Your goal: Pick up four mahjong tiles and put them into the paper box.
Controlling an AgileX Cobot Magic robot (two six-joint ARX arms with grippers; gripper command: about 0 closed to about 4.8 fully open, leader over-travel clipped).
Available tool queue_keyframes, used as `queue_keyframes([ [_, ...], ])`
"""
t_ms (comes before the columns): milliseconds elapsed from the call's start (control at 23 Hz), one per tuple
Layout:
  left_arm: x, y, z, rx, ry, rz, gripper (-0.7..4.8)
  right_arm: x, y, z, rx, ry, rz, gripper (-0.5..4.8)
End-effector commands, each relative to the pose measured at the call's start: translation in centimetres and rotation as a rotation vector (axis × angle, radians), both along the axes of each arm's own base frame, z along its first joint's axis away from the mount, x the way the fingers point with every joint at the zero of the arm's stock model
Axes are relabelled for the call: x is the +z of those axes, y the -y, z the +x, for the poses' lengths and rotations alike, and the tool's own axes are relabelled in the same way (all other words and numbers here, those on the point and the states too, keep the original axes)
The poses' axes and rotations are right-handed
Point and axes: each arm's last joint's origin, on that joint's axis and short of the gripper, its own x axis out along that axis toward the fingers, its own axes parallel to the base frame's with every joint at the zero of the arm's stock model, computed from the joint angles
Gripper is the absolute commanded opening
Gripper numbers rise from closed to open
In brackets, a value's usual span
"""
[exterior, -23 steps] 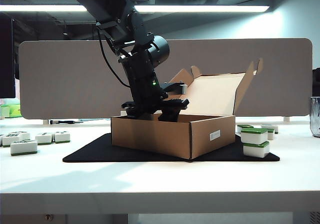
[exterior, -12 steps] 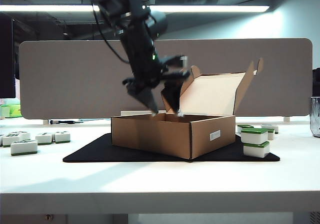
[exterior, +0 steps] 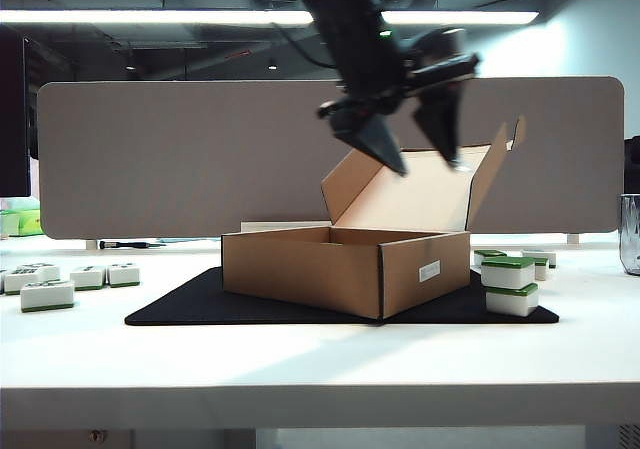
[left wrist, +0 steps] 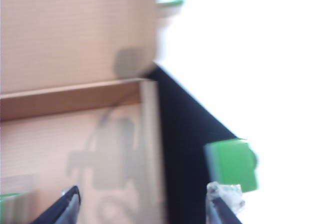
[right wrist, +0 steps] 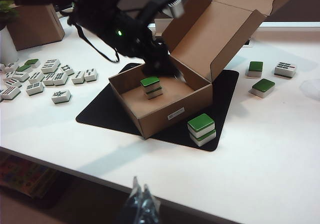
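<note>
- We count two tiles (right wrist: 150, 87) stacked in the box (right wrist: 165, 109), so roughly two remain.
- Our left pincer (exterior: 415, 144) hangs open and empty above the box's open lid.
- Beside the box a stacked pair (right wrist: 202, 128) sits on the mat (right wrist: 105, 115).
- Our right pincer (right wrist: 140, 206), well clear of the box near the desk (right wrist: 260, 154) edge, looks shut, perhaps.

White table (exterior: 300, 359) — black mat (exterior: 180, 307) under paper box (exterior: 330, 269), mahjong tiles (right wrist: 47, 77) scattered — two stacked (exterior: 511, 284)
</note>
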Motion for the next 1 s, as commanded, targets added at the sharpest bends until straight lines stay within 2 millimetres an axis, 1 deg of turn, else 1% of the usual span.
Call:
queue_keyframes([
  [43,-0.6,2.2,-1.8,-0.053,-0.004,0.003,3.19,0.1,0.0,-0.3,0.003,0.025,-0.001,-0.01],
  [217,-1.7,4.1,-3.1,-0.098,-0.010,0.013,3.19,0.1,0.0,-0.3,0.003,0.025,-0.001,-0.01],
  [348,-2.8,5.0,-3.5,-0.117,-0.020,0.023,3.19,0.1,0.0,-0.3,0.003,0.025,-0.001,-0.01],
  [391,-3.2,5.3,-3.5,-0.119,-0.020,0.027,3.19,0.1,0.0,-0.3,0.002,0.025,-0.001,-0.01],
  [478,-4.8,5.8,-3.1,-0.115,-0.030,0.044,3.19,0.1,0.0,-0.3,0.003,0.025,-0.001,-0.01],
  [565,-5.9,6.1,-2.8,-0.106,-0.045,0.049,3.19,0.1,0.0,-0.3,0.003,0.025,-0.001,-0.01],
  [999,-9.2,6.8,-2.2,-0.084,-0.081,0.070,3.18,0.1,0.0,-0.3,0.003,0.025,-0.001,-0.01],
])
